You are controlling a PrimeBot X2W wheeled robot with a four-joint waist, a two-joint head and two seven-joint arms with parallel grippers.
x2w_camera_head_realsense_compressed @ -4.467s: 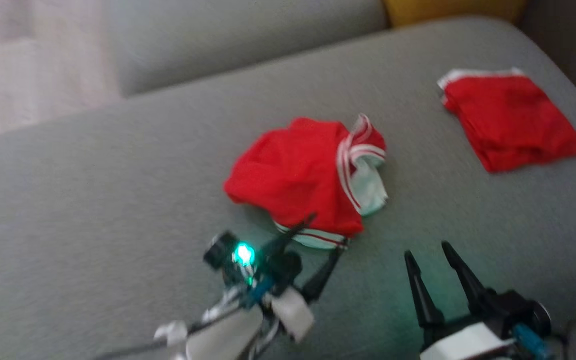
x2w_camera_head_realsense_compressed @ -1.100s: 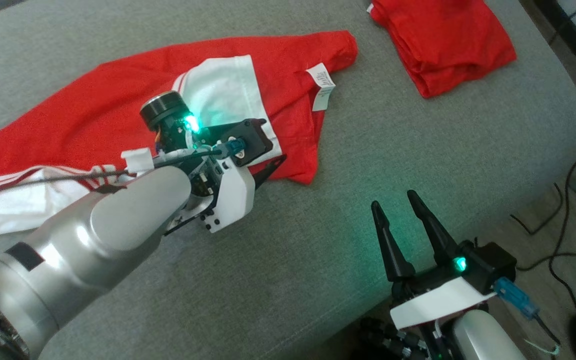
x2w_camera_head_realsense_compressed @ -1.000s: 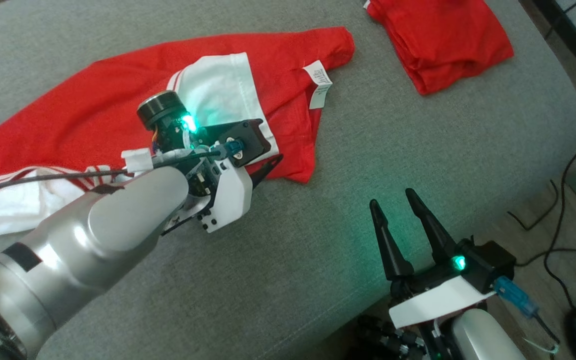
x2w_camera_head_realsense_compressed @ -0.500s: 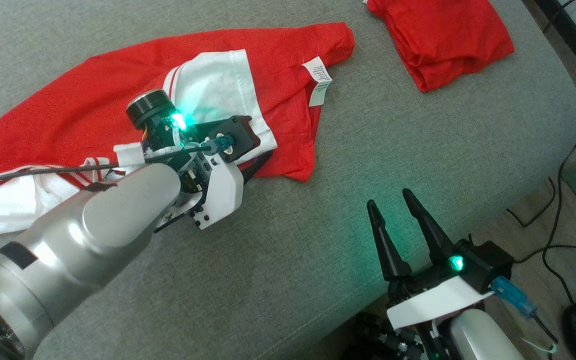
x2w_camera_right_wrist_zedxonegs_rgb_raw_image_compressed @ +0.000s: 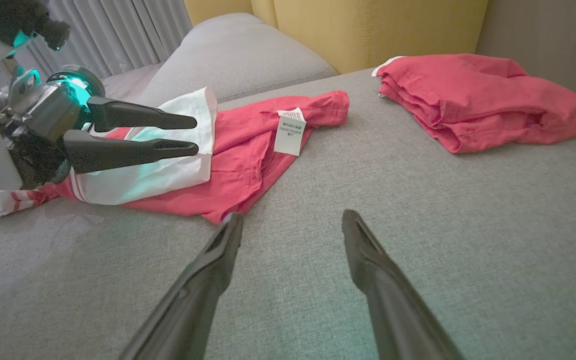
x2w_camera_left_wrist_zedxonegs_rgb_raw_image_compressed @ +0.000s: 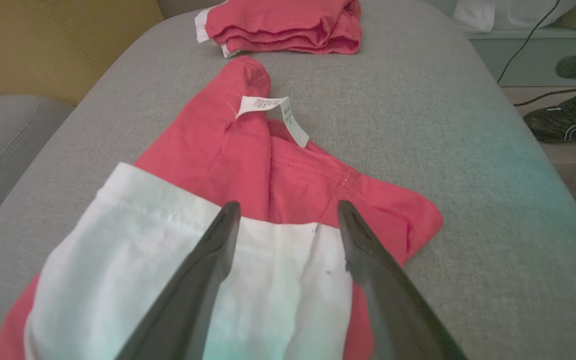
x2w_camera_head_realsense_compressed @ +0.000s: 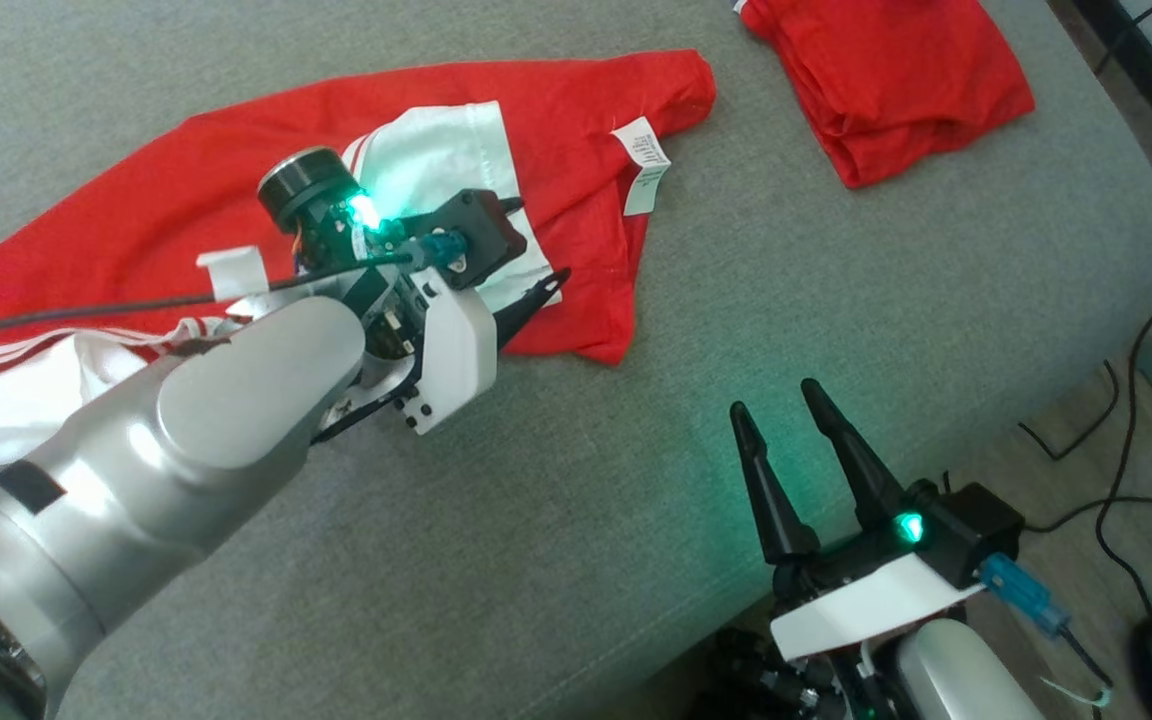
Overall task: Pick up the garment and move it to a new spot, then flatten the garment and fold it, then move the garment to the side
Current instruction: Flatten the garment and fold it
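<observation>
The garment (x2w_camera_head_realsense_compressed: 186,190) is red with white panels and striped trim, and lies spread out across the grey sofa seat (x2w_camera_head_realsense_compressed: 636,480). A white label (x2w_camera_head_realsense_compressed: 641,165) sticks out near its right end. My left gripper (x2w_camera_left_wrist_zedxonegs_rgb_raw_image_compressed: 288,210) hovers just over the white panel (x2w_camera_left_wrist_zedxonegs_rgb_raw_image_compressed: 143,260) near the garment's front edge. It is open, with nothing between its fingers, and it also shows side-on as the left gripper (x2w_camera_right_wrist_zedxonegs_rgb_raw_image_compressed: 195,134) in the right wrist view. My right gripper (x2w_camera_head_realsense_compressed: 774,397) stands open over bare seat near the front edge, to the right of the garment.
A second red garment (x2w_camera_head_realsense_compressed: 896,85) lies folded at the far right of the seat. Yellow cushions (x2w_camera_right_wrist_zedxonegs_rgb_raw_image_compressed: 368,30) stand behind it. The seat's edge drops at the right to a floor with black cables (x2w_camera_head_realsense_compressed: 1136,400).
Since the earliest frame the garment has gone from a bunched heap to lying spread out. Over the last second my left gripper has lifted slightly over the white panel. The right gripper has stayed put.
</observation>
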